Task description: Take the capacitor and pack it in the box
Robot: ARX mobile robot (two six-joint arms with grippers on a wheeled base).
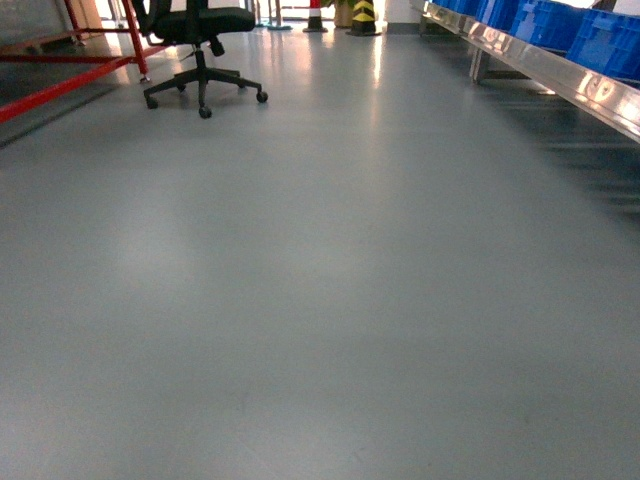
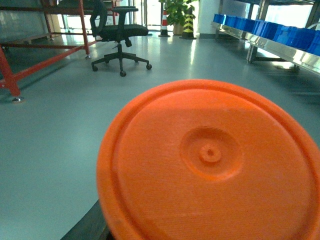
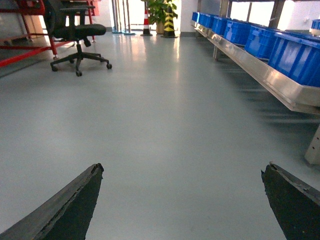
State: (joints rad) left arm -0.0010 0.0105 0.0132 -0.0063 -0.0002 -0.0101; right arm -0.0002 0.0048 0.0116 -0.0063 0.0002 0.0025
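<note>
The capacitor point(image 2: 210, 160) is a big orange round body with a ridged rim and a small centre boss. Its flat end faces the left wrist view and fills most of it. My left gripper point(image 2: 200, 227) sits behind it, with only one dark finger point(image 2: 92, 226) showing at the lower left edge against the orange rim. My right gripper point(image 3: 182, 170) is open, its two dark fingertips far apart over bare grey floor with nothing between them. Neither gripper shows in the head view. The box is out of view.
Grey floor point(image 1: 320, 300) stretches ahead. A black office chair point(image 1: 200, 50) stands at the far left by a red metal frame point(image 1: 60, 75). A steel rack with blue bins point(image 1: 560, 40) runs along the right. Traffic cones point(image 1: 362, 15) stand at the far end.
</note>
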